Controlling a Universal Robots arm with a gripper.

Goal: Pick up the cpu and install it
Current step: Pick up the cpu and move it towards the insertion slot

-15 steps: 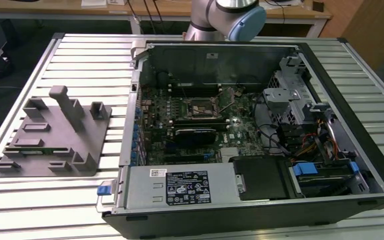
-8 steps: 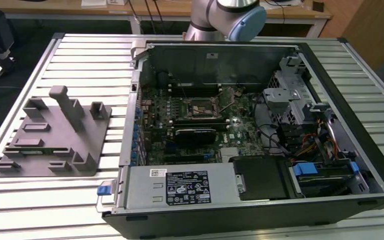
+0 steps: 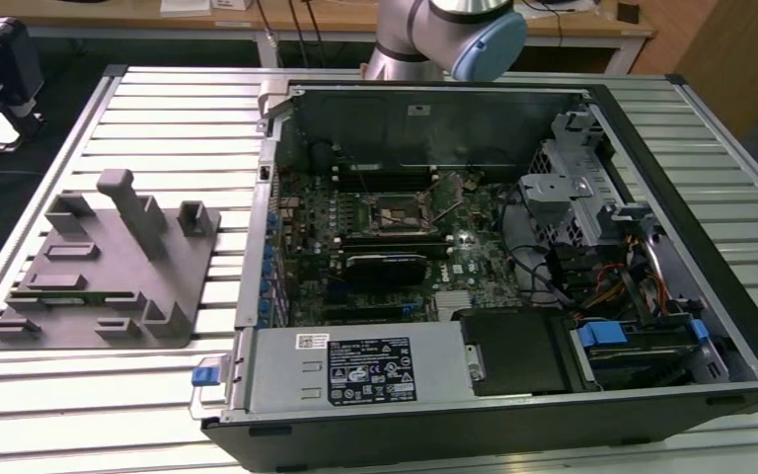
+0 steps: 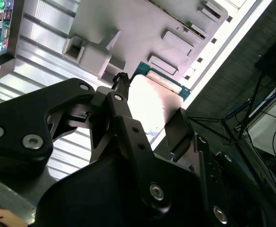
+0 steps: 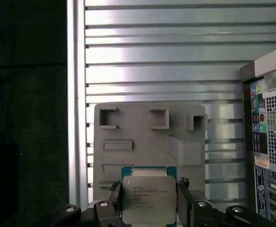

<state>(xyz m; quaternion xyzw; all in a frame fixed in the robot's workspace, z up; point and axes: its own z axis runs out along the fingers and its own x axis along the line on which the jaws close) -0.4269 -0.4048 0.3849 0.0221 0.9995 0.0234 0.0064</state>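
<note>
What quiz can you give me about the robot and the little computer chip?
1. True or false: the computer case lies open, with its green board showing.
2. In the first wrist view, what shows behind the chip? A) a grey tray on the slatted table; B) a keyboard; C) a blue bucket.
3. Fill in: the gripper has its fingers shut on the ___.

Key: 1 true; 2 A; 3 chip.
</note>
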